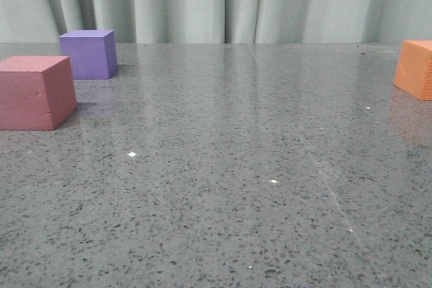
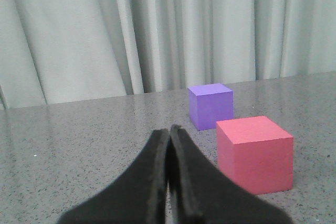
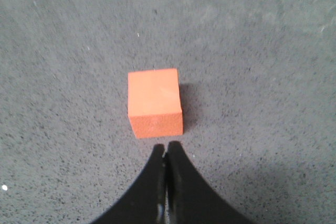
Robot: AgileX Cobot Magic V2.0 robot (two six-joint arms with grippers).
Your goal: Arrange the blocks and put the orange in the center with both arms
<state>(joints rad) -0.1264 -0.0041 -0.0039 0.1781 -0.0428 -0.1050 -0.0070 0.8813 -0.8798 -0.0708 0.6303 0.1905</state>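
Your left gripper (image 2: 169,132) is showing its two black fingers pressed flat together, tips meeting, with nothing between them. Your right gripper (image 3: 167,148) is doing the same: both dark fingers are closing on each other along their whole visible length, and they are gripping nothing.

Past the right fingertips you are looking down on the orange cube (image 3: 155,102). It is showing a smooth, bright top face and a pebbled, slightly darker near face, with crisp edges, and it is sitting flat on the table. It is lying well below and beyond the closed tips, not touching them, a thin strip of table showing between. In the front view the same cube is sitting at the far right edge of the frame, partly cut off.

Beyond your left fingertips, off to one side, the pinkish-red cube (image 2: 254,153) is resting flat, matte and faintly creased on its side. The purple cube (image 2: 210,106) is standing just behind it, farther from the fingers, apart from it. From the front, both are sitting at the left, purple toward the back.

Everything is resting on a grey speckled stone-like table (image 1: 223,187) that is glinting with small reflections. A pale, pleated curtain (image 1: 223,1) is hanging behind the far edge.
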